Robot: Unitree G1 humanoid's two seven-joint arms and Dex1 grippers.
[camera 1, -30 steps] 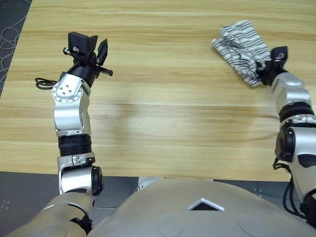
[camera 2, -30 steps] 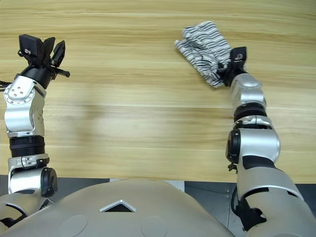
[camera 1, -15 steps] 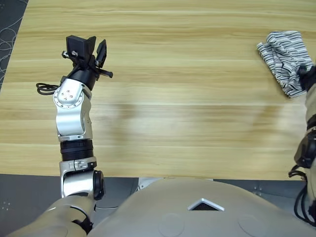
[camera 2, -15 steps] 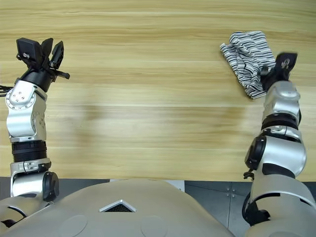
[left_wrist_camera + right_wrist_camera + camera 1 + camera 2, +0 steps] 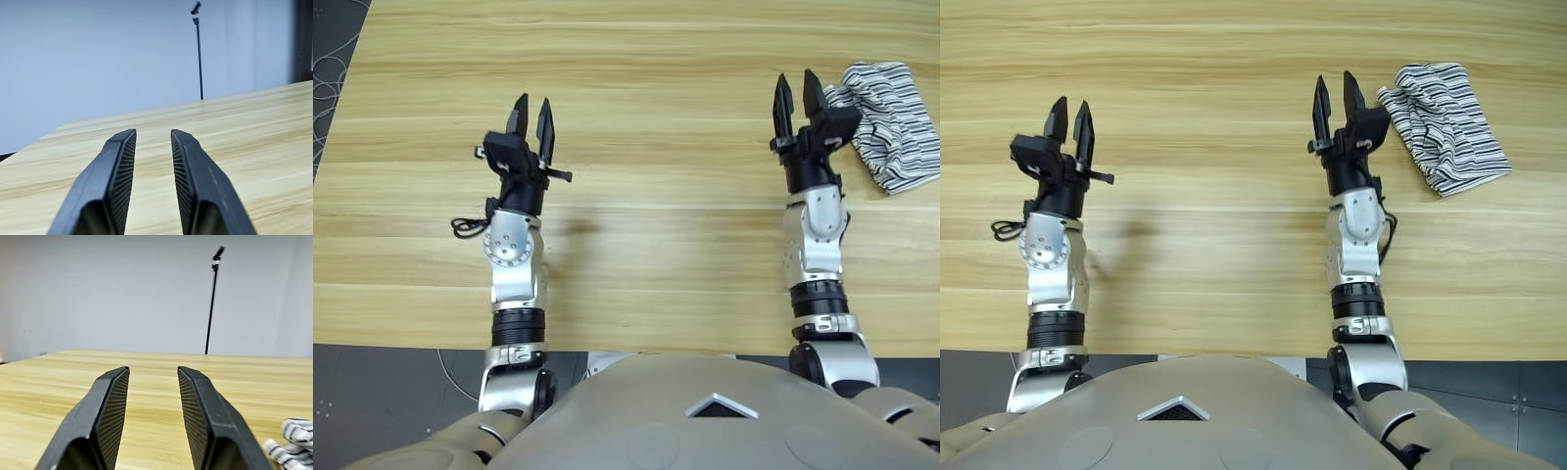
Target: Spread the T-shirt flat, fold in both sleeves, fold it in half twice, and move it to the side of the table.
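The folded striped T-shirt point(image 5: 891, 122) lies on the table point(image 5: 656, 78) just right of my right jaws, well apart from my left jaws; both pairs spread, empty.

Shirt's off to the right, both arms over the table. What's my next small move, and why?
Probably draw both arms back to rest. The T-shirt lies folded on the right side of the table, apart from the right gripper, and that and the left gripper stand open and empty, so nothing seems left to grasp.
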